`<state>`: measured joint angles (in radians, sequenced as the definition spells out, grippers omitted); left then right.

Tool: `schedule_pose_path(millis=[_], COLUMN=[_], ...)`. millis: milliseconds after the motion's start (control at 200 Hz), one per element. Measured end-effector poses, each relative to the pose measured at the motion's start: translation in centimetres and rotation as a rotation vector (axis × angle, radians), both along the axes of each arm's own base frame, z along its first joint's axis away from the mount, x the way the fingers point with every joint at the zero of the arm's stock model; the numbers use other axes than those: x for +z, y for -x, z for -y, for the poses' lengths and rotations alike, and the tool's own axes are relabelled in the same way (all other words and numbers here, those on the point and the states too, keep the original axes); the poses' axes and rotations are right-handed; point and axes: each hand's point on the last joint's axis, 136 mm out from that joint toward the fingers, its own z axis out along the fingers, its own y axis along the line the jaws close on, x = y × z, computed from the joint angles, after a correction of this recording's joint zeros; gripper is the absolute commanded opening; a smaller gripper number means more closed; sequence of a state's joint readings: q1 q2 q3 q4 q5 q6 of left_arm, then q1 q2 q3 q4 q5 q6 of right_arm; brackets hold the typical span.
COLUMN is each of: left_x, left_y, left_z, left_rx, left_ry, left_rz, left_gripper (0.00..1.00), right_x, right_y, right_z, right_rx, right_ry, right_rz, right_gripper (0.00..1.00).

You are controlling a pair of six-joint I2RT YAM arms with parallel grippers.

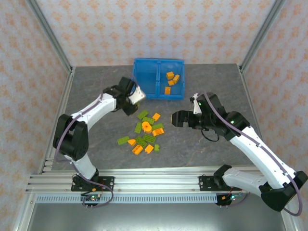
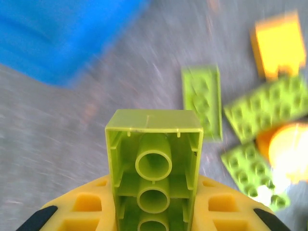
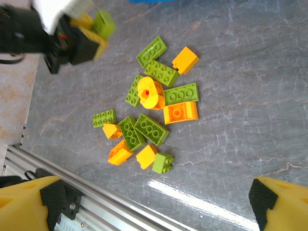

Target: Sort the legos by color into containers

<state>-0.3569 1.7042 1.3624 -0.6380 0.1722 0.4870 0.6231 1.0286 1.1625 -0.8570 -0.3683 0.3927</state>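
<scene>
My left gripper (image 1: 136,98) is shut on an olive-green brick (image 2: 154,163), held off the table just below the blue bin's left corner. The brick's hollow underside faces the left wrist camera, between the yellow fingers (image 2: 86,207). The right wrist view has that gripper (image 3: 91,33) with the brick (image 3: 103,24) at its top left. The blue bin (image 1: 146,79) stands at the back; its left compartment looks bare and its right one holds several orange bricks (image 1: 171,79). A pile of green and orange legos (image 1: 147,132) lies mid-table. My right gripper (image 1: 179,119) hangs open to the right of the pile, nothing between its fingers.
An aluminium rail (image 1: 154,180) runs along the near edge, also at the bottom left of the right wrist view (image 3: 72,192). Metal frame posts and patterned walls close in the grey table. A round orange piece (image 3: 149,92) sits in the middle of the pile.
</scene>
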Motion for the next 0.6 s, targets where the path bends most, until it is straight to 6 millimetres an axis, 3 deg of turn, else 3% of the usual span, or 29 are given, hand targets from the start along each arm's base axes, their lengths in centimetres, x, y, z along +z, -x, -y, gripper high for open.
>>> schedule_pose_path(millis=[125, 225, 295, 365, 516, 596], left_x=[6.7, 8.9, 7.9, 5.2, -1.0, -3.3], left_y=[-5.7, -10.7, -13.3, -15.1, -17.0, -17.4], left_z=[1.1, 2.1, 2.6, 2.8, 2.7, 2.8], left_rx=[0.148, 0.266, 0.337, 0.406, 0.510, 0.536], left_ry=[0.099, 0.164, 0.191, 0.198, 0.168, 0.160], left_rz=[0.175, 0.244, 0.242, 0.202, 0.097, 0.058], left_gripper=[0.22, 0.21, 0.21, 0.22, 0.23, 0.30], right_x=[0.3, 0.6, 0.8, 1.1, 2.0, 2.4], right_y=[-0.2, -0.4, -0.5, -0.5, -0.6, -0.5], right_z=[0.4, 0.9, 1.2, 1.4, 1.9, 2.2], right_rx=[-0.031, -0.060, -0.080, -0.096, -0.121, -0.133], right_ry=[0.001, 0.004, 0.002, -0.003, -0.012, -0.015], right_rz=[0.015, 0.029, 0.037, 0.044, 0.067, 0.078], right_gripper=[0.99, 0.99, 0.99, 0.99, 0.99, 0.99])
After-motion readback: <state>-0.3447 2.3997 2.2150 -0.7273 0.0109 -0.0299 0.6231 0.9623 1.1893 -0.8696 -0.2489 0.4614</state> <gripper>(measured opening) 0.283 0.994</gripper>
